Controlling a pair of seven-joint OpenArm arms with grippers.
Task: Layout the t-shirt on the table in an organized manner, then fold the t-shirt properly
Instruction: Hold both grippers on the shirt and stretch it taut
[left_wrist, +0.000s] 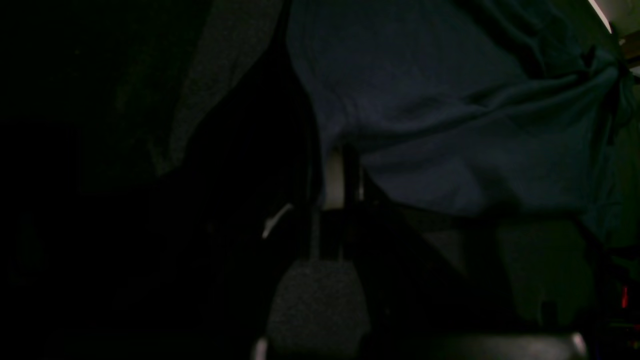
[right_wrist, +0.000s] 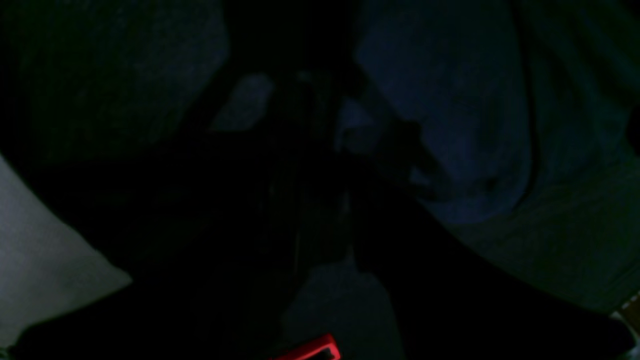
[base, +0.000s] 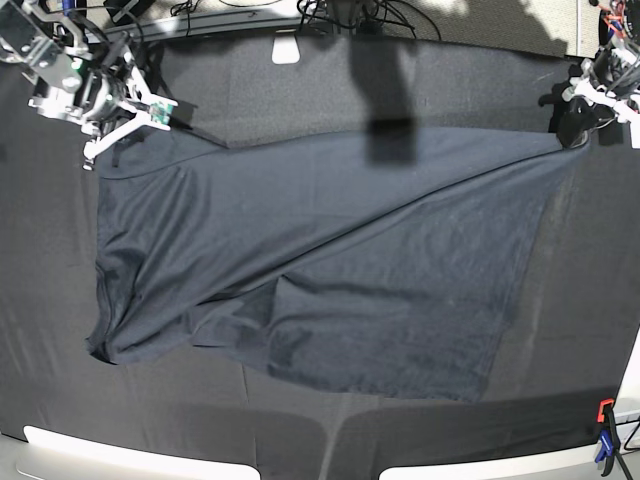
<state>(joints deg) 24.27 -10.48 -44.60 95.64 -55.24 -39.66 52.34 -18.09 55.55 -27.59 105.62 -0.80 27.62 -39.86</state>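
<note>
Progress, judged: early stage. Shirt (base: 330, 235) lies spread over the black-clothed table (base: 590, 300), skewed, with a long diagonal crease and bunched fabric at the near side. No neat fold shows. Left to do: square it up, smooth it, then fold.

Left gripper (base: 575, 140): closed, pinching the shirt's far corner; the fabric is drawn taut to the tips. Right gripper (base: 128, 135): fingers parted, over the shirt's other far corner. The right wrist view is too dark to tell whether cloth lies between them; no grip confirmed.

Count: one shirt, one table, two grippers. Clamps: one red-and-blue clamp (base: 607, 440) at the table's near corner in the base view; one red piece (right_wrist: 312, 348) in the right wrist view, probably another clamp.
</note>
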